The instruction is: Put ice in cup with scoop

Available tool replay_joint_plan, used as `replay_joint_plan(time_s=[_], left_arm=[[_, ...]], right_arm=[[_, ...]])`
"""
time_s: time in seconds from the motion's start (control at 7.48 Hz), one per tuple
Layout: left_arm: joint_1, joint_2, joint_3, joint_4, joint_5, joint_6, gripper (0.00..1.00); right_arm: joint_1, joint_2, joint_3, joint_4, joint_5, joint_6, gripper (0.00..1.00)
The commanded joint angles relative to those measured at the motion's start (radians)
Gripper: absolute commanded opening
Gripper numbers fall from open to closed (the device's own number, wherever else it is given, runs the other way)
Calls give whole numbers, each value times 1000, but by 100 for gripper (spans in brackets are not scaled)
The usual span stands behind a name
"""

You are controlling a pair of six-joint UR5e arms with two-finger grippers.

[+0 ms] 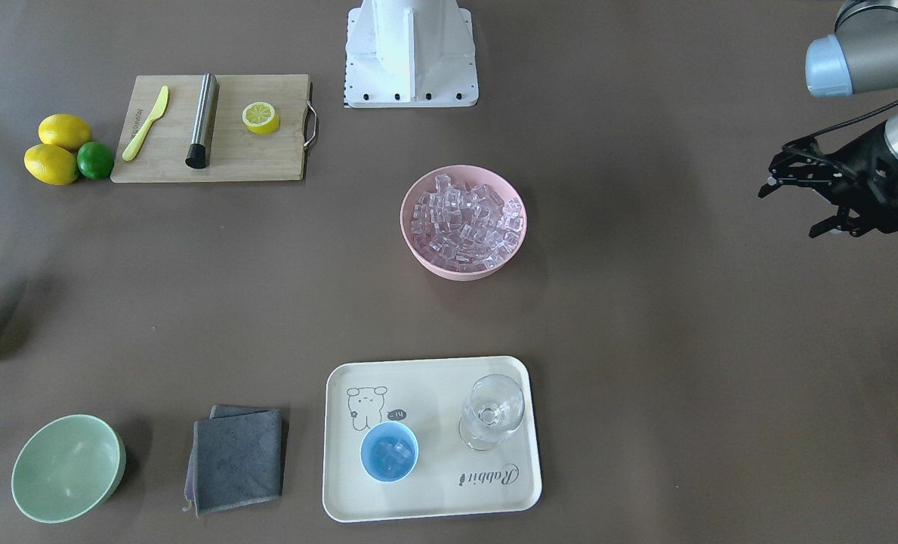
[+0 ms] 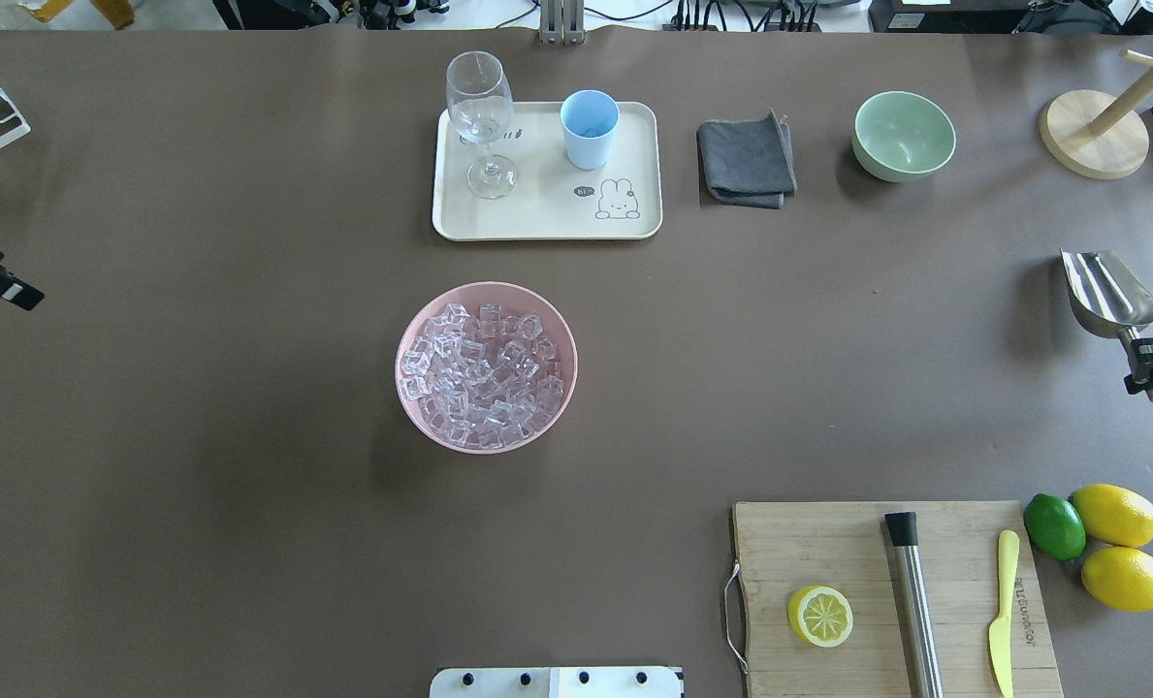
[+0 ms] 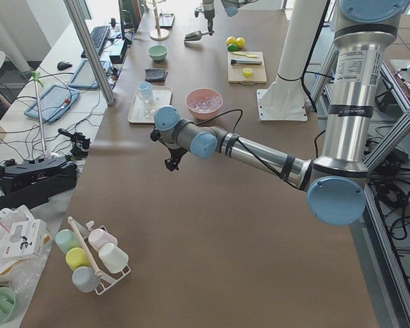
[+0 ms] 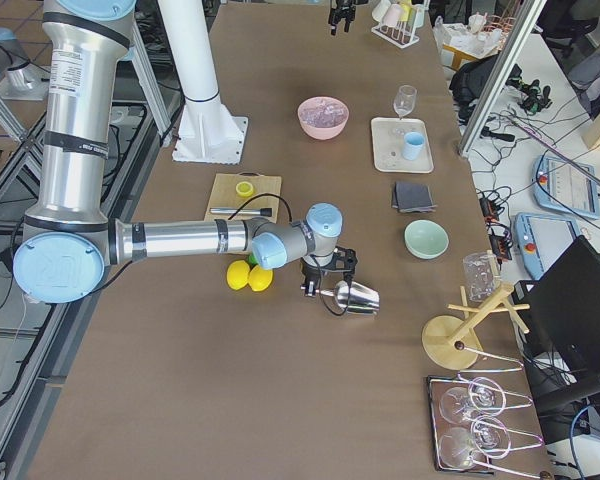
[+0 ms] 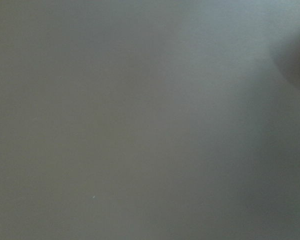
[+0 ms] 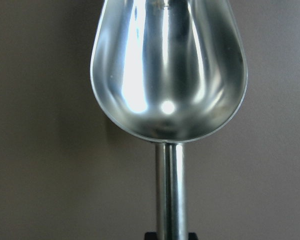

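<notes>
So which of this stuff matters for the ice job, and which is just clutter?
Job: ice, pink bowl, cup, scoop, right pincer.
Lying about: glass, tray, cloth, green bowl, board, knife, steel cylinder, lemons, lemon half, lime.

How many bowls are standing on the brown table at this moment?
2. The pink bowl, full of ice, stands near the middle of the table. The empty pale green bowl stands beside the grey cloth. I see none hidden.
</notes>
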Motion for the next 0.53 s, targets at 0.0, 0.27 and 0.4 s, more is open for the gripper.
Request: replay_joint_plan(time_s=[0.0,0.27,0.4], left_arm=[[-213,22,110,92,-14,-7,99],[-249,45,143,105,53,-6,99],[-287,50,146,106,139,-6,99]], right_arm=[[1,-7,1,1,2,2,0],[1,-15,-1,1,3,-1,0],[1,-15,-5,2,2,-1,0]])
